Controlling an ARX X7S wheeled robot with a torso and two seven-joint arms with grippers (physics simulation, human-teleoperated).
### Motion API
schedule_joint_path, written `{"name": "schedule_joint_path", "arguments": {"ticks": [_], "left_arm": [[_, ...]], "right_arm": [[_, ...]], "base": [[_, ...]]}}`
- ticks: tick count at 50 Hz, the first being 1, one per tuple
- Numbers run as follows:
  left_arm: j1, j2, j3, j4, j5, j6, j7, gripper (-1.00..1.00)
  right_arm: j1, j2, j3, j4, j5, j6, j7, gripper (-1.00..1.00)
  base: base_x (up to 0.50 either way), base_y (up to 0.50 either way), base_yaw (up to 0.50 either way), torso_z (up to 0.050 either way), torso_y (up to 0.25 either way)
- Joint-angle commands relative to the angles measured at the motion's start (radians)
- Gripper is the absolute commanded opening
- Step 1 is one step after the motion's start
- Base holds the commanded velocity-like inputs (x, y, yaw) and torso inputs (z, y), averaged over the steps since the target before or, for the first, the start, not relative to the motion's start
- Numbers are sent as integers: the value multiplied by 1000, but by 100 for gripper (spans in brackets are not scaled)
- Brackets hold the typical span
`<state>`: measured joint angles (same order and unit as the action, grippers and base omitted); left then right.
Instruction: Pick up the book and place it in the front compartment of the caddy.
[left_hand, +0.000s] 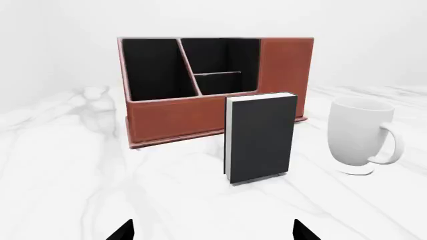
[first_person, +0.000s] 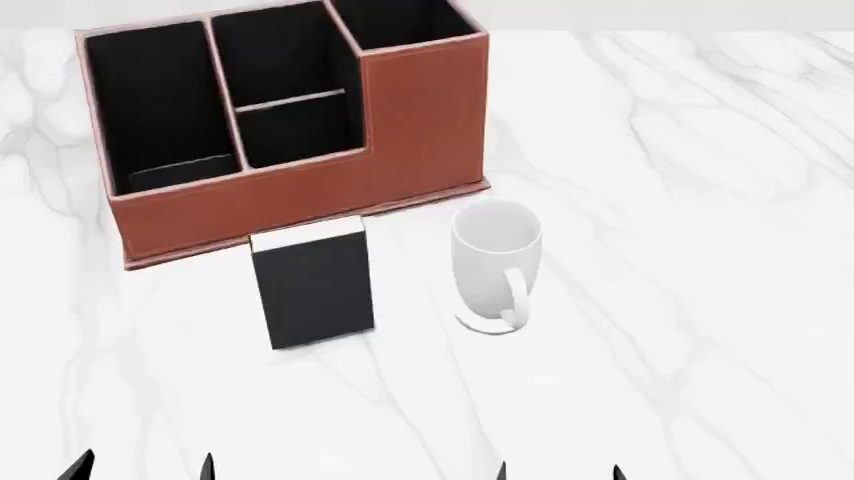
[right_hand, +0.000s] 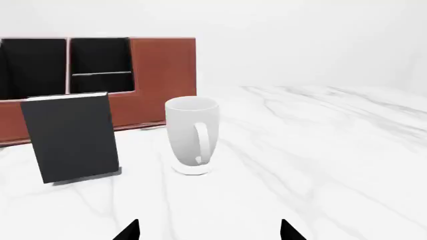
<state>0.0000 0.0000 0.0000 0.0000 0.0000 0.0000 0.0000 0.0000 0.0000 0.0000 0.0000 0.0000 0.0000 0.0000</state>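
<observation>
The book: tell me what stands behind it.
Directly behind the book stands the caddy, its low reddish-brown front wall facing the book, black-lined cells open above. The book hides part of that wall's lower edge. The white mug stands beside the book, not behind.

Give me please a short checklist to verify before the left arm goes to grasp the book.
1. Book stands upright, apart from the caddy: ok.
2. Left gripper open, fingers spread on both sides of the book's line: ok.
3. Mug beside the book with a gap between them: ok.
4. Front compartment free of objects: ok.
5. Right gripper away from the book: ok.
6. Fingers spread wider than the book: cannot tell.
</observation>
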Motion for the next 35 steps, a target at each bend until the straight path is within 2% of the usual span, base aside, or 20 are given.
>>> {"name": "schedule_joint_path", "arguments": {"ticks": [1, 8, 15, 24, 35], "left_arm": [[-4, -15, 22, -10, -7, 8, -23, 100], [-2, -39, 45, -9, -39, 16, -44, 100], [-7, -53, 52, 8, -56, -4, -70, 100], [18, -76, 72, 164, -83, -34, -69, 100], [46, -110, 92, 479, -75, -197, -105, 100]], "right_arm": [[-1, 15, -19, -13, 10, 18, 28, 100], [5, 32, -24, 4, 60, 22, 71, 100], [10, 54, -58, -7, 17, 38, 120, 100], [-2, 82, -63, -172, 22, 112, 141, 100], [2, 114, -67, -563, 33, 334, 159, 100]], "base": [[0, 0, 0, 0, 0], [0, 0, 0, 0, 0], [0, 0, 0, 0, 0], [0, 0, 0, 0, 0], [0, 0, 0, 0, 0]]}}
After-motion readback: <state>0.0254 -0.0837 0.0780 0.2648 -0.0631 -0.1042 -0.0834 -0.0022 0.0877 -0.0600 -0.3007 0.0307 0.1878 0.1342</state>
